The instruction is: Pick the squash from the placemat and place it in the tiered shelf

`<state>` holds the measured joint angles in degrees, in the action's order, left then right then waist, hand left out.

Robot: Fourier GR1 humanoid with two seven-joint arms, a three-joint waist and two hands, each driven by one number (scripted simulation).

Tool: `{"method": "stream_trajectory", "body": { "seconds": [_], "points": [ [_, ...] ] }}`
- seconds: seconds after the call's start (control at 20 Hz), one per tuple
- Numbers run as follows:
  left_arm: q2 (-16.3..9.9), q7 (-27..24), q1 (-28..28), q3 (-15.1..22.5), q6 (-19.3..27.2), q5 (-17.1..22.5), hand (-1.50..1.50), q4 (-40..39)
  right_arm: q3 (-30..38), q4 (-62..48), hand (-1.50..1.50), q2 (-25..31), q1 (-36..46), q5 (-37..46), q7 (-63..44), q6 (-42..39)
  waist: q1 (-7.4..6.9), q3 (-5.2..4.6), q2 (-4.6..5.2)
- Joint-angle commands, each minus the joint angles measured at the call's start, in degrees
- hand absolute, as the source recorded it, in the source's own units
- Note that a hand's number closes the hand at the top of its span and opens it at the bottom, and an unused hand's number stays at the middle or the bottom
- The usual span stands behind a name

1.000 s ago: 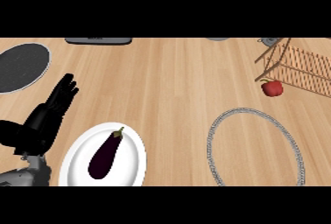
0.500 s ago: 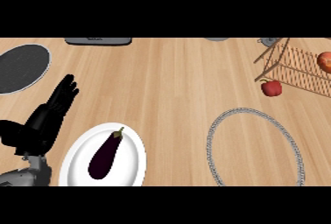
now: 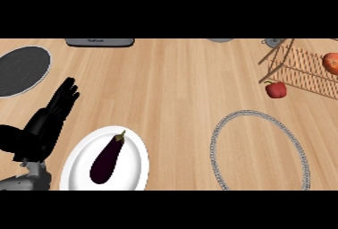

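My black left hand (image 3: 49, 120) sits at frame's lower left, fingers straight & relaxed, holding nothing, just resting beside the white oval plate (image 3: 135, 154) w/ the dark purple eggplant (image 3: 107, 157). Right hand isn't in view. An orange rounded thing (image 3: 331, 63), prob. the squash, lies in the wire tiered shelf (image 3: 297, 67) upper right; a red pepper (image 3: 276, 89) sits below it. The beaded-rim oval placemat (image 3: 228, 125) at lower right holds nothing.

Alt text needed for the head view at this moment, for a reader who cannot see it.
An orange-red item sits in the wire tiered shelf at upper right, a red pepper on the counter beside it. The left hand rests open at left, next to a white plate holding an eggplant; a ring-edged placemat lies at lower right.
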<state>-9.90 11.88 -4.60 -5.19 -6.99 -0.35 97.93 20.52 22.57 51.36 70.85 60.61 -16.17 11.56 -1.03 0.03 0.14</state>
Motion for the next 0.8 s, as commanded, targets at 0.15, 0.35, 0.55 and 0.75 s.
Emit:
{"method": "stream_trajectory", "body": {
  "seconds": [0.15, 0.35, 0.55, 0.75],
  "points": [
    [1.3, -0.6, 1.8, 0.4, 0.8, -0.3, 0.0, 0.4, 10.9, 2.8, -1.5, 6.8, 5.6, -9.3, -7.1, 0.5, 1.23, 0.01, -0.6],
    [-1.3, -1.3, 2.7, -2.8, -0.5, 1.2, 0.0, -0.2, 17.9, 1.6, -1.5, 13.1, 4.9, -15.5, -8.7, -3.0, 1.81, 0.05, -0.6],
    [-0.1, -2.7, 3.1, -1.1, 0.4, -0.7, 0.0, 0.2, 23.0, 2.7, -1.5, 17.6, -0.5, -20.9, -8.5, -8.9, 3.14, 0.04, -0.9],
    [-0.4, -0.5, 3.4, -1.6, -0.3, 0.7, 0.0, 1.9, 28.3, 3.7, -1.5, 21.6, -8.2, -26.3, -4.3, -13.6, 2.44, 0.05, -0.64]
  ]
}}
